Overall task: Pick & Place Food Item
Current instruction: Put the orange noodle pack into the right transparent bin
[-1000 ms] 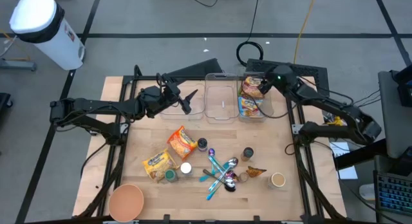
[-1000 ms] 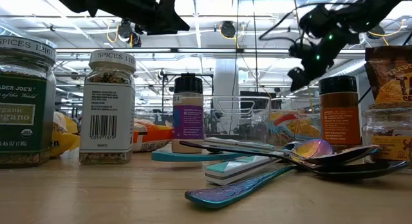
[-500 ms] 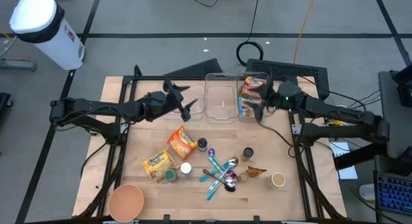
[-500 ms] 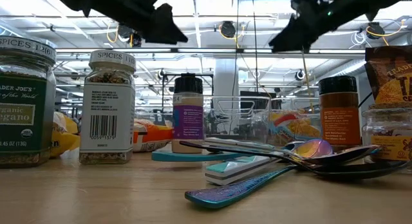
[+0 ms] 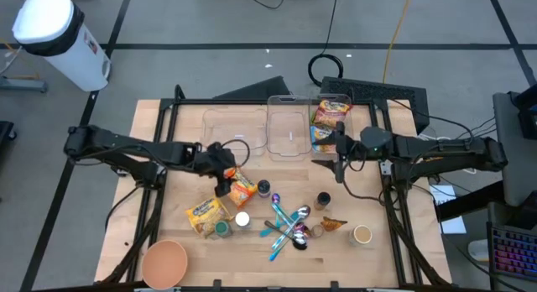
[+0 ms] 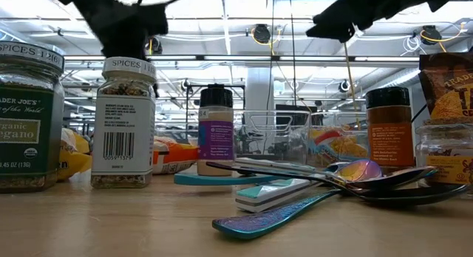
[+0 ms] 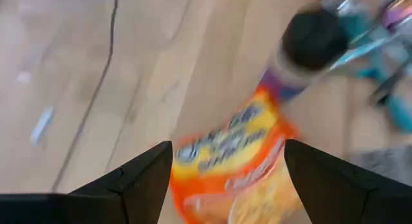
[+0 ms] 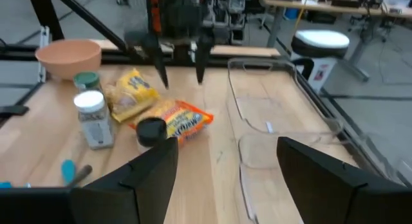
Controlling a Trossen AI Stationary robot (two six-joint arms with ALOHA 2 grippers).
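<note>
We hang our left gripper (image 5: 225, 179) over the orange bag (image 5: 238, 185), jaws spread wide to straddle it; the bag lies on the table (image 5: 369, 263). Our right gripper (image 5: 337, 158) waits beside the bins (image 5: 289, 128), jaws apart and empty.

Grey floor (image 5: 210, 23) marked with dark lines surrounds the wooden table (image 5: 369, 191); a white bin (image 5: 59, 36) stands nearby.

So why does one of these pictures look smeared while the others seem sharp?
The left wrist view is blurred: the orange snack bag and dark-capped jar are streaked. The low view is backlit by ceiling lights, so the arms show as silhouettes, and the spoons carry glare. The high view is evenly lit and sharp.
</note>
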